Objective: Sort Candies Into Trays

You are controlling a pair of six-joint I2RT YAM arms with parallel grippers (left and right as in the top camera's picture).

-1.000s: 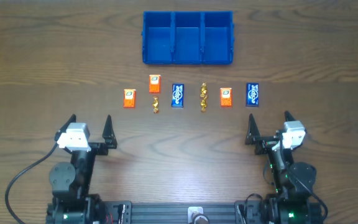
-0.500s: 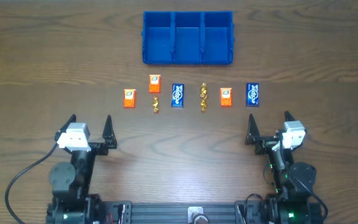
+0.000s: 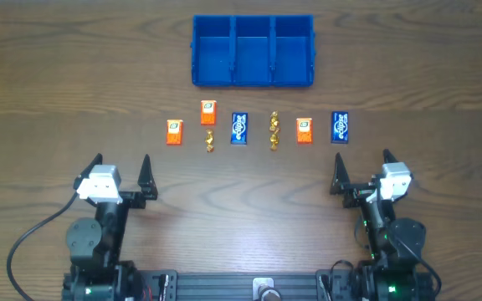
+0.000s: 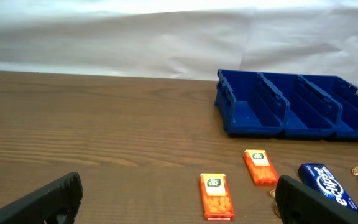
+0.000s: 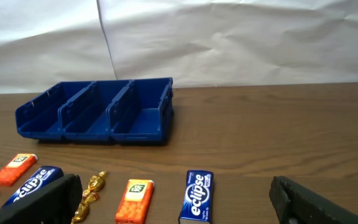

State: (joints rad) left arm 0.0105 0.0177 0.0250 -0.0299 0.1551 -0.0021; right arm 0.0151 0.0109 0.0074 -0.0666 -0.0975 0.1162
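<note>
A blue tray with three empty compartments stands at the far middle of the wooden table. In front of it lies a row of candies: three orange boxes, two blue packs and gold-wrapped sweets. My left gripper is open, near the front left, short of the row. My right gripper is open at the front right, just short of the right blue pack. The left wrist view has an orange box closest to its gripper.
Bare wood stretches to both sides of the tray and between the arms' bases. A white sheet hangs behind the table's far edge.
</note>
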